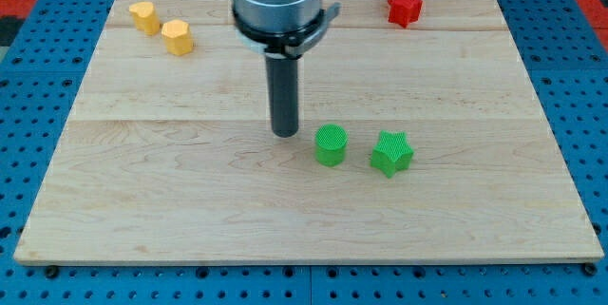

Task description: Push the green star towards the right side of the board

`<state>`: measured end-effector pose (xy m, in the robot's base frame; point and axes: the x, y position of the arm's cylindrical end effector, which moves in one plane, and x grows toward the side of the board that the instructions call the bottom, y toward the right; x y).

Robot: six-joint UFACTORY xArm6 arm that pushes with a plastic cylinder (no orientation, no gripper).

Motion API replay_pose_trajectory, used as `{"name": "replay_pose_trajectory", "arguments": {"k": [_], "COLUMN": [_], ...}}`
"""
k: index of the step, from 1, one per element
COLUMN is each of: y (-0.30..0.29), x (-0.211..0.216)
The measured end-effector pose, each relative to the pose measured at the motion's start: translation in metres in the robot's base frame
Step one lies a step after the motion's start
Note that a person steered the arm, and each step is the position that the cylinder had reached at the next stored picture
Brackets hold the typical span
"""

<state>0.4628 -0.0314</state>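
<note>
No jaws on this rig: my arm ends in a plain dark rod, so nothing here can open, close or hold. My tip [285, 133] rests on the desk [190, 200] near the middle, just to the view's left of the green cylinder [331, 145] and apart from it by a small gap.

The green star [391, 153] sits just beyond that cylinder toward the view's right, the two near each other but not touching, so tip, cylinder and star lie almost in one line. That line-up matters, in my judgement: a straight push to the view's right would meet the cylinder first, and the cylinder could then knock the star off course. Coming round to the star's own left face looks the cleaner way.

Two yellow blocks [161, 26] lie side by side at the view's top left. Two red blocks stand at the top right. Both are well clear of the star's path, and open wood lies to its right.
</note>
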Motion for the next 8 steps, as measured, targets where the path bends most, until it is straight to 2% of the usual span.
{"name": "replay_pose_trajectory", "arguments": {"k": [2,5,7,8], "y": [0.083,-0.003,0.116,0.144], "x": [0.001,0.033,0.017,0.017]}}
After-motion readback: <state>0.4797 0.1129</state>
